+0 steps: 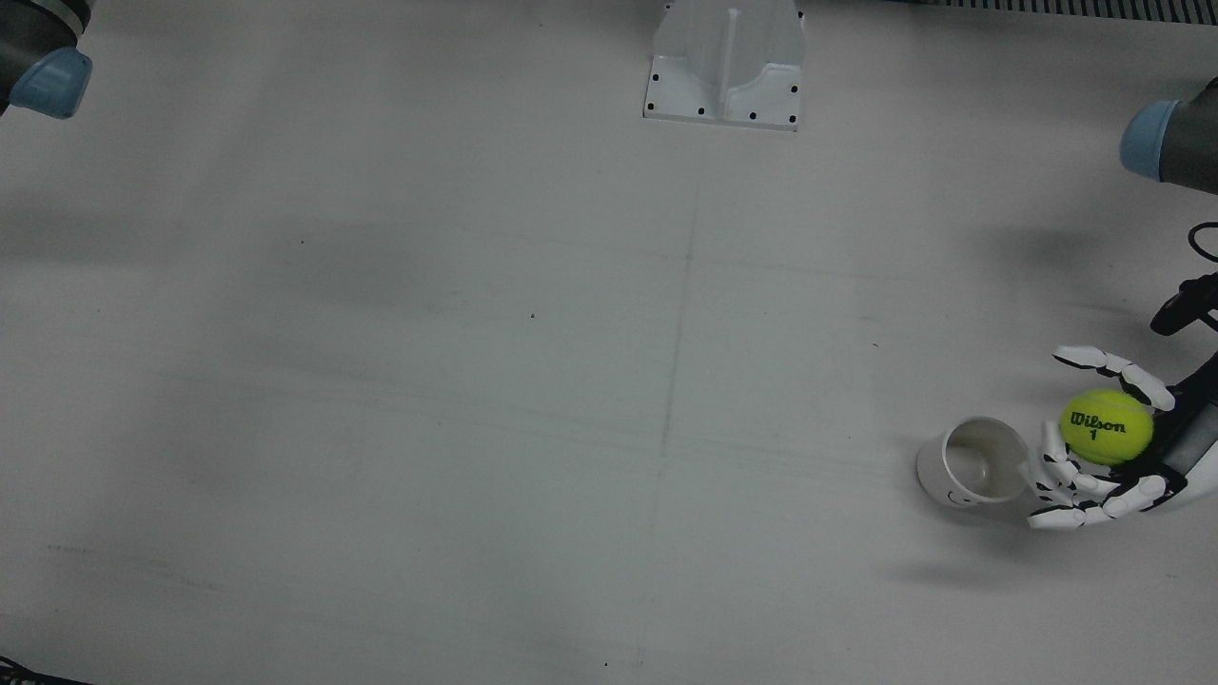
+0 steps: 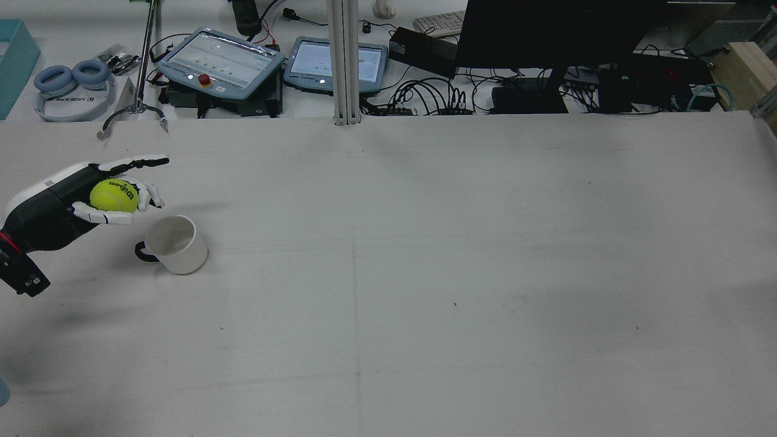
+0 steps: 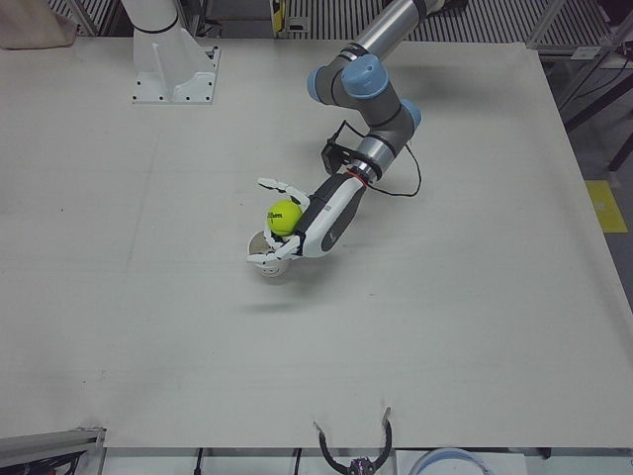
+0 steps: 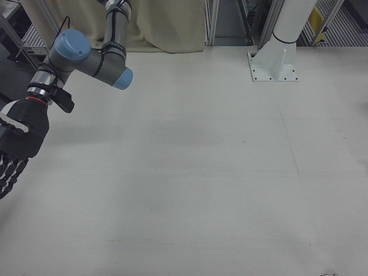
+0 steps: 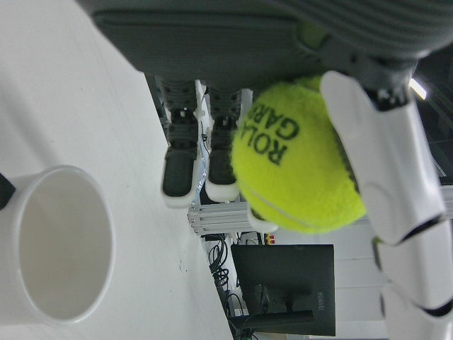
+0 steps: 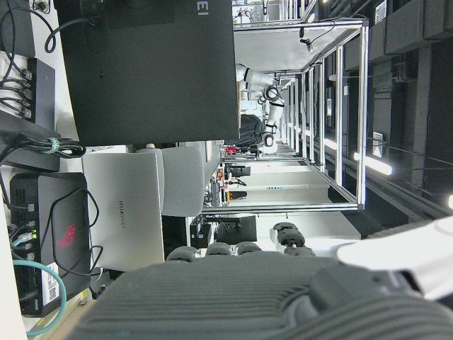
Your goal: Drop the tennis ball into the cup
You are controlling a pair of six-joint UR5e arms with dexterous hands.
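Note:
A yellow Wilson tennis ball [image 1: 1106, 426] lies in my left hand [image 1: 1113, 457], whose fingers [image 1: 1094, 359] curl around it. The hand hovers above the table, right beside a white cup [image 1: 975, 461] that stands upright and empty, with a black handle [image 2: 141, 252]. In the rear view the ball [image 2: 113, 195] is up and left of the cup [image 2: 176, 244], not over its mouth. The left hand view shows the ball [image 5: 297, 170] against the palm and the cup's open mouth [image 5: 60, 244] below. My right hand [image 4: 17, 144] hangs empty at the right-front view's left edge, fingers extended.
A white arm pedestal base [image 1: 725, 62] is bolted at the table's robot side. The right arm's elbow [image 4: 86, 57] stands over its half of the table. Past the far edge in the rear view lie teach pendants [image 2: 218, 60], cables, a monitor [image 2: 546, 30] and headphones [image 2: 70, 82].

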